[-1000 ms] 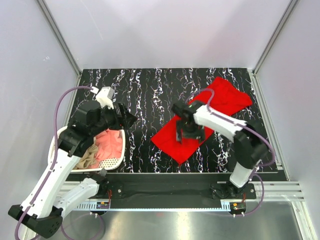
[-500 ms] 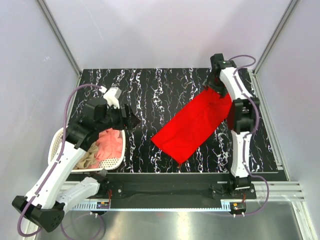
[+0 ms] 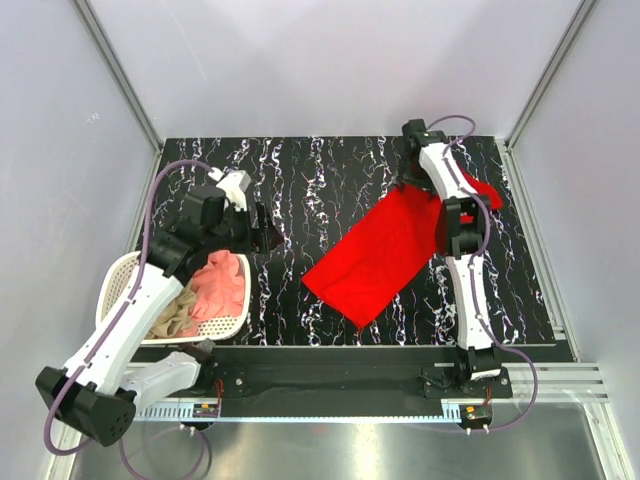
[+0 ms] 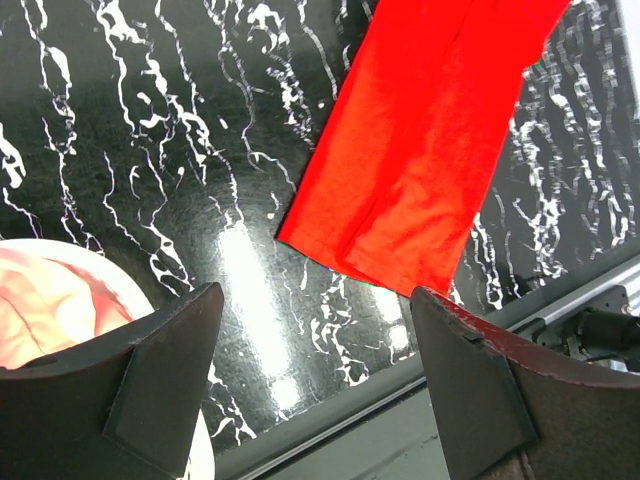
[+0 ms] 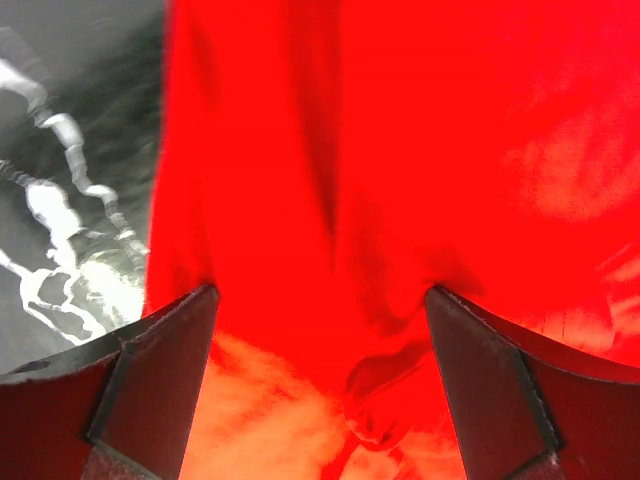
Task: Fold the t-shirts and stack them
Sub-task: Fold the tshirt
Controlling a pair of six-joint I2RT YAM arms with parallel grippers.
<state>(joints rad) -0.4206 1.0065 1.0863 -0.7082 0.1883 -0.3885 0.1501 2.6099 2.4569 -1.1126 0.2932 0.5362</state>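
Both left tool (image 4: 315,320) and right tool (image 5: 320,310) gape wide — black marbled table (image 3: 300,180), pale walls (image 3: 300,70).

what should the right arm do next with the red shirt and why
Probably lower the right hand and close on the far end of the red t-shirt: its jaws stand open over that cloth, and the shirt lies in a long strip, not yet folded.

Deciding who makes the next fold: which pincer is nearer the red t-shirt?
Right. The right pincer is directly over the far end of the red t-shirt; the left pincer is by the white basket, with bare table between it and the shirt.
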